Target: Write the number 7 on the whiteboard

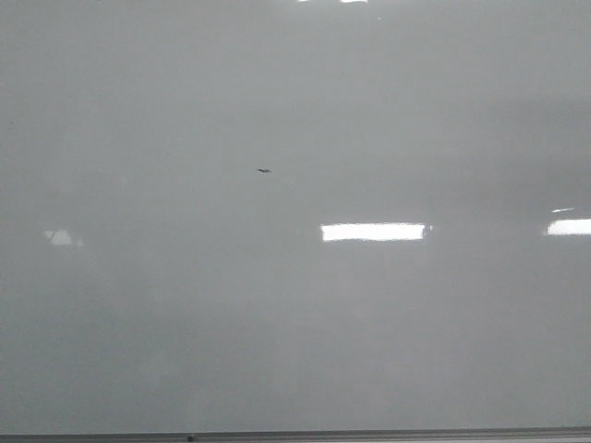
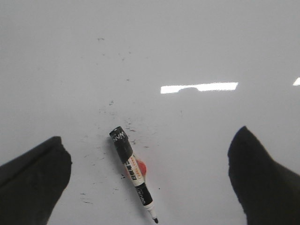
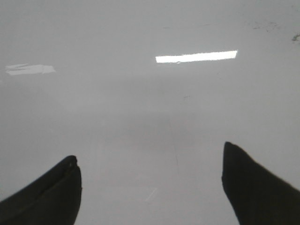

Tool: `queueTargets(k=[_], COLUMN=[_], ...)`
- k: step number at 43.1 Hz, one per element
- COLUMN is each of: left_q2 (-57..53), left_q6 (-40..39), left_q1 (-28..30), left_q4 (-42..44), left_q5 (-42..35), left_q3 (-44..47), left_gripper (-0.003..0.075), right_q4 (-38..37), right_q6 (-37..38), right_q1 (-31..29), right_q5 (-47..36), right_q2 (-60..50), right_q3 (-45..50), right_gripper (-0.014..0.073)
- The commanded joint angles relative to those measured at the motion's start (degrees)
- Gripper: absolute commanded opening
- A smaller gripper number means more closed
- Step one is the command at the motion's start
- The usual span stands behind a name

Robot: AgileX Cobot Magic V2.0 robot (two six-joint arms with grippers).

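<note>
Both the left tool point(image 2: 150, 187) and right tool point(image 3: 150, 187) hang spread apart and empty, an uncapped marker point(image 2: 133, 173) lying loose between the left fingers, tip toward five o'clock, on the smudged white surface, so grasping comes next.

Left hand point(image 2: 150, 183), right hand point(image 3: 150, 187): matte black, tapered fingers.
</note>
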Motion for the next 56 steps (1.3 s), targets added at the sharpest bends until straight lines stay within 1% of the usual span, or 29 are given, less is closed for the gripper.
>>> queueTargets(k=[1,8,11,15,17,22,29,40,44,47,50,53,56], left_q2=[3.15,16.29,22.48,30.32,34.16,44.21,52.83,59.88,61.28,62.05,62.57,62.91,63.17], left_q6=[-0.41,-3.72,-4.33,-4.33,-4.33,-6.22,-6.67,-6.77,-6.76,-6.79,-6.79,-6.79,-6.79], left_q1=[-0.37,-0.37,-0.37,-0.37,-0.37,0.48,1.67,1.81,1.68,1.68,1.68,1.68,1.68], left_q4=[-4.67,-7.22,-8.59,-9.53,-9.53,-9.84,-10.27,-10.27,-10.36,-10.40,-10.50,-10.50,-10.50], left_q5=[-1.12,7.36,9.05,9.15,7.59,0.21,-6.90,-19.26,-21.81,-22.36,-23.32,-24.67,-25.83], left_q3=[-2.44,-5.67,-7.52,-9.62,-10.09,-10.62,-11.22,-11.82,-11.82,-11.82,-11.82,-11.82,-11.82], left_gripper=[0.0672,0.0672,0.0672,0.0672,0.0672,0.0672,0.0672,0.0671,0.0671,0.0665,0.0629,0.0551,0.0453], right_q4=[0.24,0.24,0.24,0.24,0.24,0.24,0.24,0.24,0.24,0.24,0.24,0.24,0.24], right_q6=[-0.11,-0.11,-0.11,-0.11,-0.11,-0.11,-0.11,-0.11,-0.11,-0.11,-0.11,-0.11,-0.11], right_q1=[-0.02,-0.02,-0.02,0.20,0.35,0.85,0.85,0.85,0.85,0.85,0.85,0.85,0.85], right_q5=[-3.97,-3.97,-3.97,-3.97,-3.97,-3.91,-3.91,-3.91,-3.91,-3.91,-3.91,-3.91,-3.91], right_q2=[0.89,0.89,0.89,0.89,0.89,0.89,0.89,0.89,0.89,0.89,0.89,0.89,0.89], right_q3=[-2.14,-2.14,-2.14,-2.14,-2.14,-2.14,-2.14,-2.14,-2.14,-2.14,-2.14,-2.14,-2.14], right_gripper=[0.0644,0.0644,0.0644,0.0644,0.0644,0.0644,0.0644,0.0644,0.0644,0.0644,0.0644,0.0644,0.0644])
